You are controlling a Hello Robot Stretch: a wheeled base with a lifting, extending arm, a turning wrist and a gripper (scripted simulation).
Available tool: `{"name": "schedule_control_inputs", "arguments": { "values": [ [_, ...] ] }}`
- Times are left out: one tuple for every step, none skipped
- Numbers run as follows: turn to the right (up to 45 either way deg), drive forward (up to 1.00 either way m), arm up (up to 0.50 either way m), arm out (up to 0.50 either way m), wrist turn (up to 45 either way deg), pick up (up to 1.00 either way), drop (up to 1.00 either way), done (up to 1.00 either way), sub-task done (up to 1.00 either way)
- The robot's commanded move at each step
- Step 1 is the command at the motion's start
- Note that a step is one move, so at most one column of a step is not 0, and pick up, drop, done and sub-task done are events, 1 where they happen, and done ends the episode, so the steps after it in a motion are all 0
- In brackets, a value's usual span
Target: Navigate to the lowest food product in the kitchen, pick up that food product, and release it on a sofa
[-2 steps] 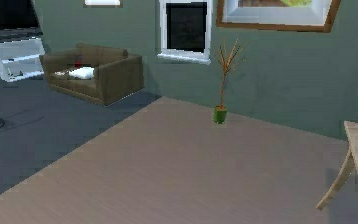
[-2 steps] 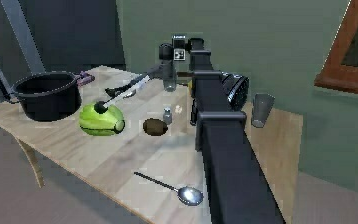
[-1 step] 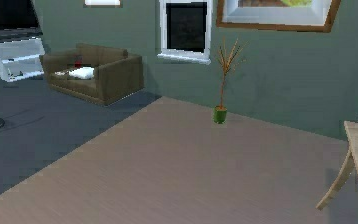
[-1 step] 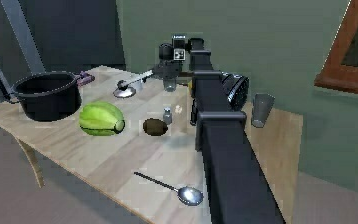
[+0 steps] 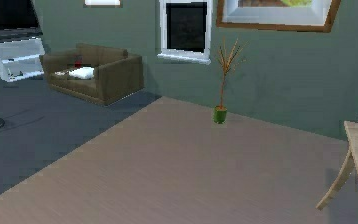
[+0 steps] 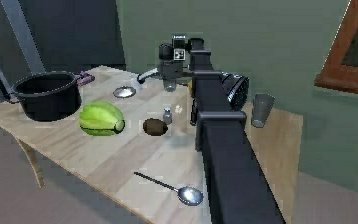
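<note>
Pickup stage: gripper (image 6: 171, 74) at far side of table (image 6: 47, 140), hold cannot be told; food candidates, green leafy head (image 6: 102, 118) and small brown lump (image 6: 154, 126), perhaps a potato, mid-table; next, lower onto one, lift, carry to sofa (image 5: 97, 75).

The arm (image 6: 225, 150) rises as a dark square bar from the bottom edge of the arm side view, just right of centre, toward the upper middle. At its far end the gripper (image 6: 170, 68) sits below two white marker squares (image 6: 187, 45). Whether it holds anything cannot be told.
</note>
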Motion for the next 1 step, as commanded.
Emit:
{"name": "schedule_control_inputs", "arguments": {
  "values": [
    [0.0, 0.0, -0.26, 0.0, 0.0, 0.0, 0.0, 0.0, 0.0]
  ]
}}
